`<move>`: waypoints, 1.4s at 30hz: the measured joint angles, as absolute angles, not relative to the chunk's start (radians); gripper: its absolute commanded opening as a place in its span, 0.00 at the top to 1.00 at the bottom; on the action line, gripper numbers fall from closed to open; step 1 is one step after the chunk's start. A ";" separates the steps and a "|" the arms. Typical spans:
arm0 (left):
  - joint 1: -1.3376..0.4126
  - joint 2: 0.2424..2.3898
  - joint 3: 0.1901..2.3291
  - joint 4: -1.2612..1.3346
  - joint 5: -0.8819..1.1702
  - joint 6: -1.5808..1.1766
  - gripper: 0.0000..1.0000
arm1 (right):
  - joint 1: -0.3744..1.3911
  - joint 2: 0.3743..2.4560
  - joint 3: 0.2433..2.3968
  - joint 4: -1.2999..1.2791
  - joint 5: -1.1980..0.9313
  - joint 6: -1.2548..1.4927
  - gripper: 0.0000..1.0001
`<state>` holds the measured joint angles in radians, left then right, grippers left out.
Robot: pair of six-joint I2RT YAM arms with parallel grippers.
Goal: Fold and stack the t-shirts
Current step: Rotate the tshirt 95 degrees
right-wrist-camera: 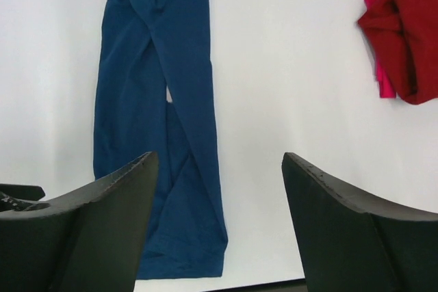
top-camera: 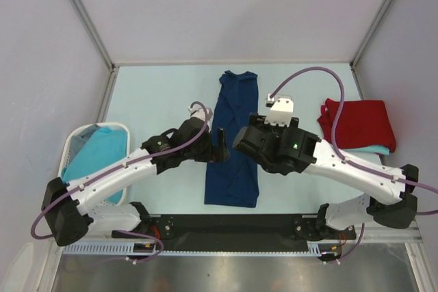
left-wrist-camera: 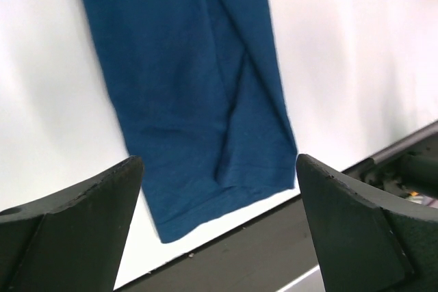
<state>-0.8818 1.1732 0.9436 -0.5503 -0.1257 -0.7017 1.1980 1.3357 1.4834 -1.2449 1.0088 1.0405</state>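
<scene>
Pale bench (top-camera: 157, 100), navy t-shirt (top-camera: 234, 141) dead centre as a 12-to-6 strip. Soft, floppy stuff, so I'd pinch the 6 o'clock hem corners. Left fingers (left-wrist-camera: 82, 223) and right fingers (right-wrist-camera: 356, 230) gape apart, empty.

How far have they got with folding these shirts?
Done: a red shirt lies folded on a turquoise one at the right. In hand: the navy shirt is folded into a long strip mid-table; the left gripper and right gripper hang open above it, holding nothing. Left: folding it shorter, stacking it, then the turquoise shirt in the basket.
</scene>
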 measured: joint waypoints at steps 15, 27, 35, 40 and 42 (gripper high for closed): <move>-0.884 1.276 0.998 -0.532 -0.042 -0.659 0.09 | 1.211 1.300 1.462 -1.047 1.031 0.808 0.05; -0.973 1.573 1.068 -0.578 -0.093 -0.599 0.22 | 1.000 1.383 1.374 -0.947 0.902 0.712 0.06; -1.061 1.584 1.045 -0.559 -0.130 -0.576 0.31 | 0.904 1.386 1.351 -0.854 0.808 0.622 0.06; -1.103 1.635 1.048 -0.551 -0.129 -0.577 0.32 | 0.871 1.404 1.340 -0.834 0.783 0.578 0.06; -1.111 1.657 1.048 -0.547 -0.129 -0.579 0.32 | 0.863 1.410 1.330 -0.832 0.775 0.563 0.07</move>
<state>-1.1107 1.6566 1.0477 -0.5472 -0.1287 -0.5785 0.8631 1.4101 1.3304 -0.8318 0.7750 0.5629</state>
